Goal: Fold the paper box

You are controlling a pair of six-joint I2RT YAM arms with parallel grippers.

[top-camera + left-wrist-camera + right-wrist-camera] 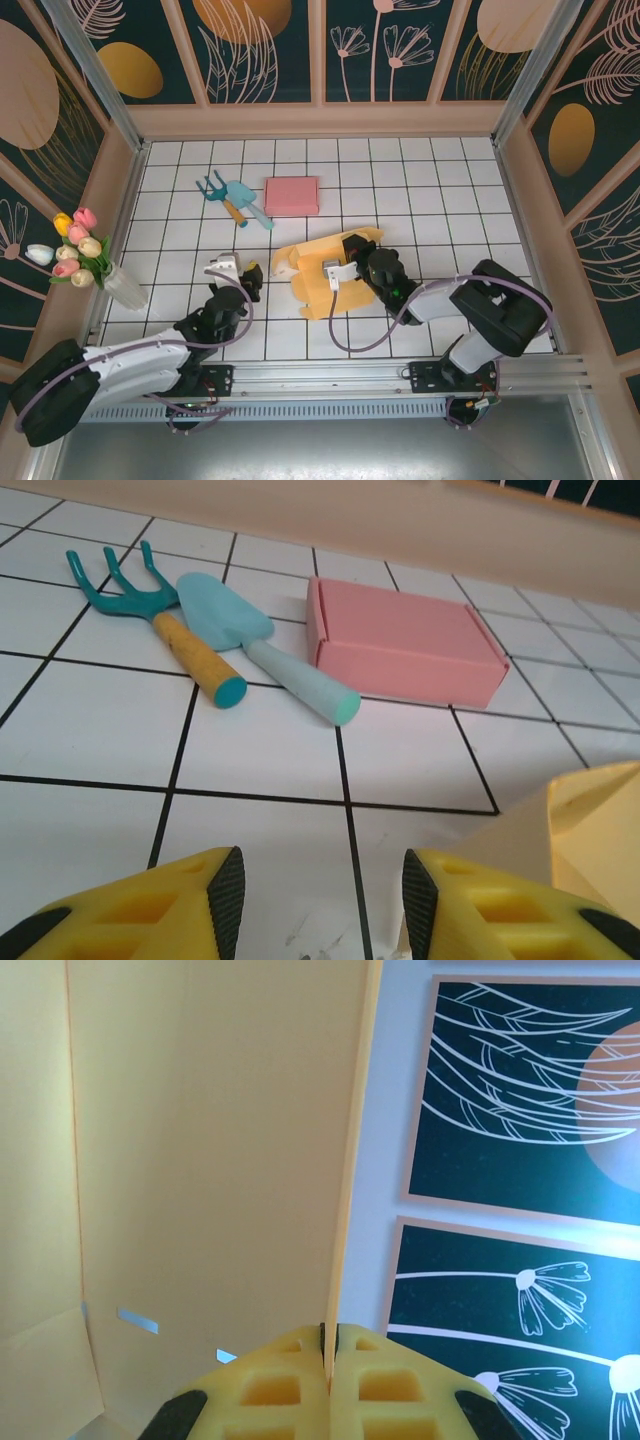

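The yellow paper box [315, 285] lies partly unfolded in the middle of the tiled table. My right gripper [349, 254] is shut on one of its raised flaps. In the right wrist view the flap's thin edge [350, 1160] runs straight up out of the closed gripper [328, 1345], with the wide yellow panel [200, 1160] to its left. My left gripper [240, 269] is raised above the table just left of the box, open, with only bare tile between its fingers. In the left wrist view that gripper [322, 890] is at the bottom and a corner of the box [590, 820] shows at the right.
A flat pink box [292, 196] lies behind the yellow one, beside a teal rake [215, 190] and a light blue trowel [248, 200]. A vase of tulips [85, 255] stands by the left wall. Wooden walls enclose the table.
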